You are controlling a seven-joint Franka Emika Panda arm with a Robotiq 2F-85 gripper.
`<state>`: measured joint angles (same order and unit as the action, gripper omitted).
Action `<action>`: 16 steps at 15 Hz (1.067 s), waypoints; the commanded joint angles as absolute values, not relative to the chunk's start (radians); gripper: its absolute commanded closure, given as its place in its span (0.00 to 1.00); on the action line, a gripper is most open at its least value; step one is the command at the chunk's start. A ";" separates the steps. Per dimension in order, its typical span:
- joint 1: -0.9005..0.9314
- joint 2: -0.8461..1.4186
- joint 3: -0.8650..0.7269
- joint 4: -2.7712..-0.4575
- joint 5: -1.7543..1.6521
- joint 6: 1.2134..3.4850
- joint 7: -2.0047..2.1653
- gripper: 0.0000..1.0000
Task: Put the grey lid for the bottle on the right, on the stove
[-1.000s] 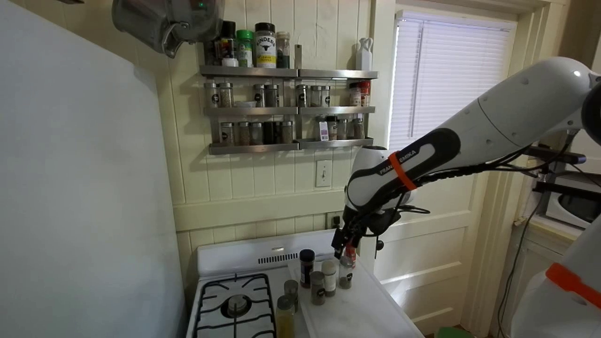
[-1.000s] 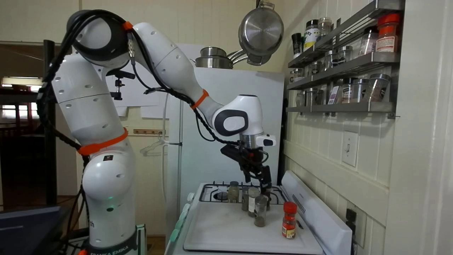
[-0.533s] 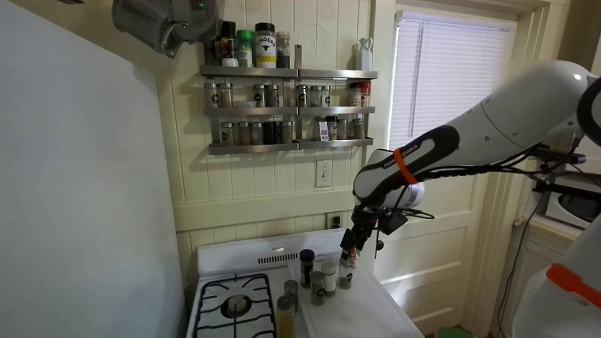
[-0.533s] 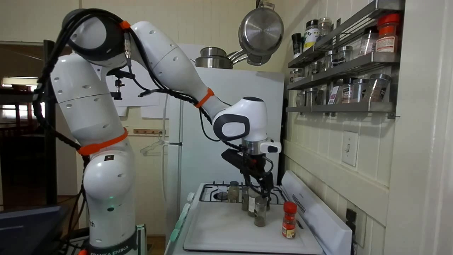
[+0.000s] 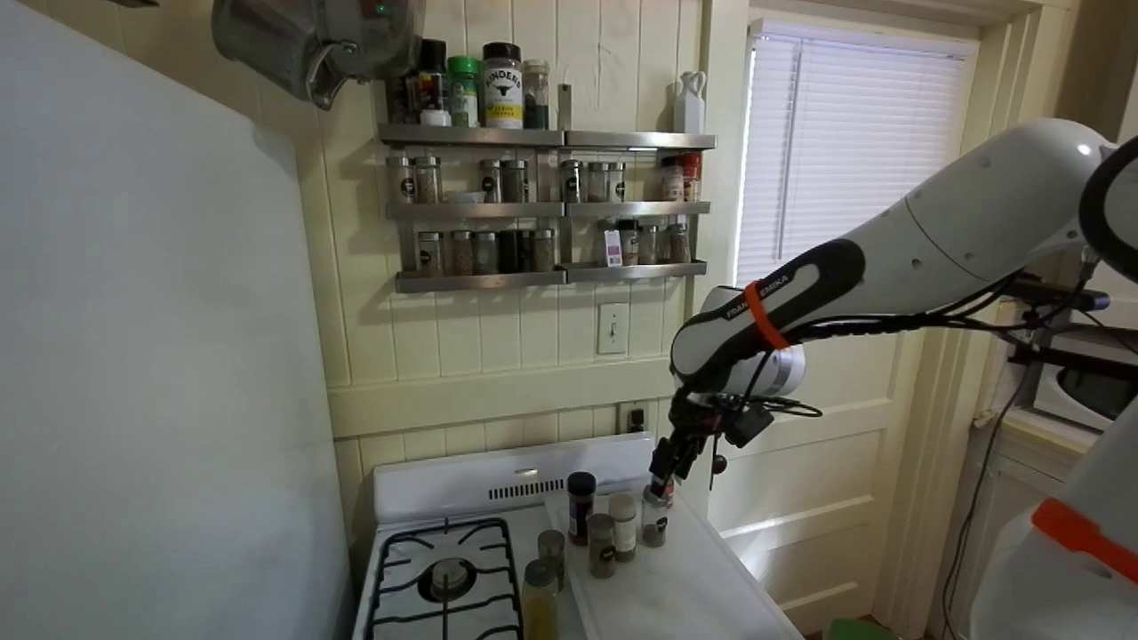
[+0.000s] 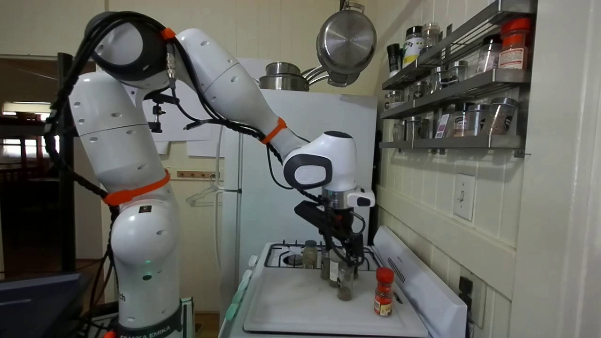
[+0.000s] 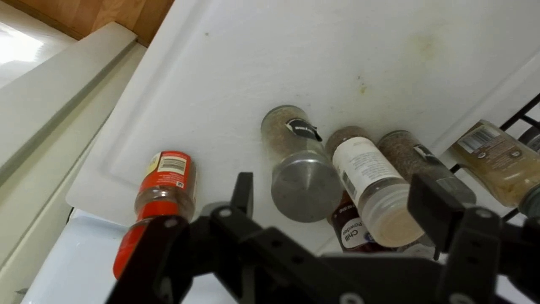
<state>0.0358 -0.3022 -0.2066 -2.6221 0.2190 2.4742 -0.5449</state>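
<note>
The grey metal lid (image 7: 307,190) is on an upright clear glass bottle (image 7: 287,135) with a small black label. The bottle also shows in both exterior views (image 5: 654,531) (image 6: 345,288), where my gripper partly covers its top. It stands on a white board over the right part of the stove (image 5: 427,498). The stove's raised back panel also shows in an exterior view (image 6: 422,277). My gripper (image 7: 333,190) is open, its two black fingers wide apart. In the wrist view, the lid and a pale-topped bottle's cap appear between them. I cannot tell whether a finger touches anything.
The pale-topped bottle (image 7: 366,173) stands close beside the lidded one. A dark chilli powder bottle (image 5: 581,508) and a small jar (image 5: 601,547) are near. A red-capped bottle (image 6: 383,293) stands apart, near the back panel. Spice shelves (image 5: 480,283) hang above.
My gripper has come down and moved over the lidded bottle, rightward in an exterior view. Most of that movement came in the first half second. The bottles have not moved.
</note>
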 commanded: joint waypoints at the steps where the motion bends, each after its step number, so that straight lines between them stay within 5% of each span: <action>1: 0.045 -0.284 -0.223 -2.637 0.252 2.512 -0.597 0.00; 3: 0.043 -0.276 -0.226 -2.637 0.254 2.516 -0.604 0.05; 4: 0.043 -0.272 -0.227 -2.637 0.256 2.519 -0.610 0.25; 7: 0.041 -0.261 -0.228 -2.637 0.260 2.531 -0.622 0.38; 12: 0.041 -0.243 -0.229 -2.634 0.270 2.557 -0.637 0.22; 16: 0.043 -0.231 -0.229 -2.634 0.286 2.593 -0.649 0.49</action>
